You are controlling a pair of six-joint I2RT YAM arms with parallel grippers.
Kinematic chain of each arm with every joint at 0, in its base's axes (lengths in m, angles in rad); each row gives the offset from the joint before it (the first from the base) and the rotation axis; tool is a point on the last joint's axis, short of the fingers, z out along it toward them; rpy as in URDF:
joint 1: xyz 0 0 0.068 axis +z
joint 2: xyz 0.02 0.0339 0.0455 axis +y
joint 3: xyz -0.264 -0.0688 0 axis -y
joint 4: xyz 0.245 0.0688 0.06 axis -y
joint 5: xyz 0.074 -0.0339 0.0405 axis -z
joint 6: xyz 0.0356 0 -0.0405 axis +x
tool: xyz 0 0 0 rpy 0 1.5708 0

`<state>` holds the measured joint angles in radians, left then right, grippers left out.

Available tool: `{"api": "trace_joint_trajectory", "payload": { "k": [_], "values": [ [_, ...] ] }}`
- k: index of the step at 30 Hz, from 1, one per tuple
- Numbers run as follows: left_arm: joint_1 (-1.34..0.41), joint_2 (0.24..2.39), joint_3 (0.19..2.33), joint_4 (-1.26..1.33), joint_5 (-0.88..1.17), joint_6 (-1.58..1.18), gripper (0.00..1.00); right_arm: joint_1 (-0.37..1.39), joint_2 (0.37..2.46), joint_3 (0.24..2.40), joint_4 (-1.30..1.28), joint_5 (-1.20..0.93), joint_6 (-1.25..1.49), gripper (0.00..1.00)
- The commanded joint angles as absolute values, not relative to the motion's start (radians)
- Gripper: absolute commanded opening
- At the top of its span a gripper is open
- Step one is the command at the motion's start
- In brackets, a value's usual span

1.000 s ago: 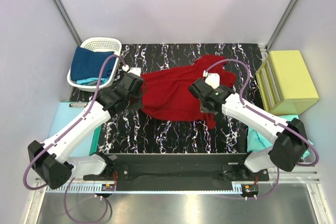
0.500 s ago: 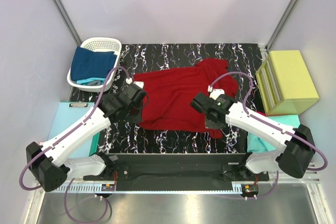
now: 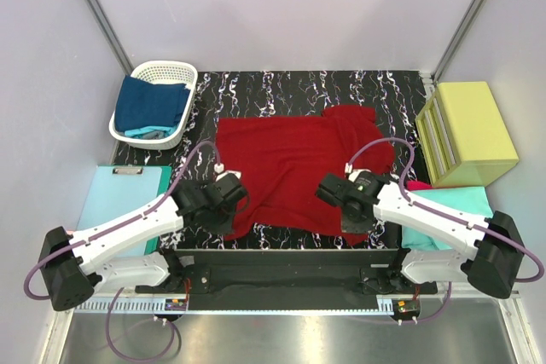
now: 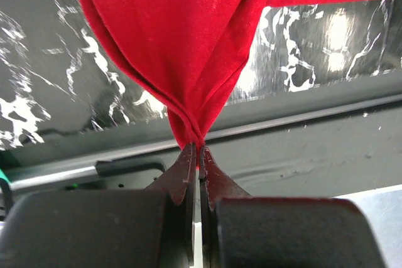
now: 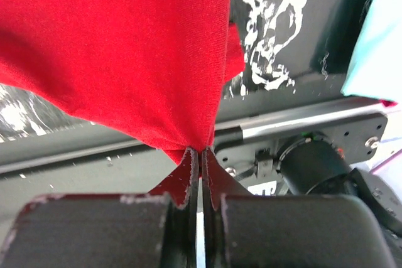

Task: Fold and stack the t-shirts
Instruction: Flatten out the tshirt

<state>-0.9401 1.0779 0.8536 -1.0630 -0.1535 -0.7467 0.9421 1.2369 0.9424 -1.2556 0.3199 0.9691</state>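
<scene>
Dark red t-shirt lies spread across the black marbled mat, its near hem lifted at the mat's front edge; left gripper and right gripper each clamped tight on a corner, seemingly to stretch it flat for folding.

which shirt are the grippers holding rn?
The red shirt, pinched at its near edge by left gripper and right gripper. Navy shirt lies in the basket, teal shirt at far right.
</scene>
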Motion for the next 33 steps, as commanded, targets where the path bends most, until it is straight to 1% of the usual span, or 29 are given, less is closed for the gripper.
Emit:
{"api": "trace_joint_trajectory", "payload": {
  "k": [1,7,8,9,10,12,13,14,15,16,17,18,19,20,21,22,24,26,27,28,29,30,32,33],
  "values": [
    [-0.989,1.034,0.818,-1.055,-0.115,-0.842,0.0,0.985,1.186,0.897,-1.31,0.259,1.052,0.0],
    [-1.04,1.022,0.798,-1.055,-0.136,-0.882,0.0,1.022,1.157,0.88,-1.31,0.268,1.08,0.0],
    [-1.045,1.02,0.82,-1.058,-0.152,-0.882,0.06,1.023,1.149,0.897,-1.302,0.281,1.066,0.0],
    [-1.052,1.02,0.837,-1.061,-0.196,-0.882,0.15,1.023,1.146,0.913,-1.298,0.302,1.043,0.06],
    [-1.052,1.017,0.859,-1.066,-0.219,-0.876,0.27,1.025,1.144,0.934,-1.299,0.364,1.031,0.25],
    [-1.052,1.025,0.94,-1.072,-0.294,-0.853,0.41,1.023,1.147,1.017,-1.293,0.438,0.994,0.44],
    [-1.052,1.031,0.972,-1.074,-0.323,-0.841,0.54,1.022,1.152,1.052,-1.293,0.515,0.98,0.65],
    [-1.052,1.051,1.048,-1.084,-0.381,-0.81,0.6,1.023,1.166,1.131,-1.293,0.55,0.944,0.74],
    [-1.048,1.063,1.09,-1.086,-0.411,-0.789,0.65,1.022,1.176,1.175,-1.295,0.589,0.921,0.81],
    [-1.04,1.098,1.135,-1.086,-0.441,-0.763,0.76,1.005,1.193,1.219,-1.284,0.653,0.895,0.87],
    [-1.026,1.118,1.213,-1.083,-0.469,-0.709,0.79,0.985,1.228,1.298,-1.273,0.676,0.827,0.93],
    [-0.973,1.138,1.245,-1.071,-0.492,-0.675,0.8,0.956,1.25,1.333,-1.263,0.692,0.793,0.94],
    [-0.933,1.173,1.271,-1.052,-0.488,-0.639,0.81,0.865,1.27,1.359,-1.206,0.677,0.752,0.95],
    [-0.893,1.189,1.304,-0.992,-0.476,-0.571,0.8,0.821,1.296,1.379,-1.159,0.666,0.671,0.95],
    [-0.802,1.201,1.311,-0.953,-0.427,-0.54,0.8,0.772,1.305,1.384,-1.113,0.655,0.638,0.94],
    [-0.757,1.233,1.328,-0.919,-0.396,-0.496,0.79,0.685,1.321,1.381,-0.988,0.608,0.599,0.93],
    [-0.642,1.271,1.342,-0.806,-0.335,-0.462,0.75,0.586,1.356,1.381,-0.889,0.545,0.523,0.86],
    [-0.573,1.368,1.393,-0.729,-0.293,-0.423,0.7,0.484,1.452,1.426,-0.795,0.494,0.477,0.8],
    [-0.519,1.411,1.422,-0.72,-0.288,-0.42,0.69,0.46,1.494,1.458,-0.779,0.48,0.468,0.76],
    [-0.494,1.508,1.493,-0.718,-0.272,-0.405,0.68,0.439,1.582,1.497,-0.779,0.483,0.462,0.74],
    [-0.473,1.558,1.537,-0.718,-0.24,-0.396,0.66,0.414,1.626,1.575,-0.784,0.489,0.46,0.71],
    [-0.451,1.606,1.575,-0.718,-0.238,-0.387,0.65,0.401,1.667,1.613,-0.787,0.489,0.463,0.65],
    [-0.436,1.736,1.682,-0.73,-0.226,-0.361,0.65,0.387,1.767,1.709,-0.776,0.503,0.454,0.6],
    [-0.425,1.812,1.721,-0.738,-0.227,-0.353,0.65,0.374,1.794,1.736,-0.752,0.503,0.451,0.54]
  ]
}}
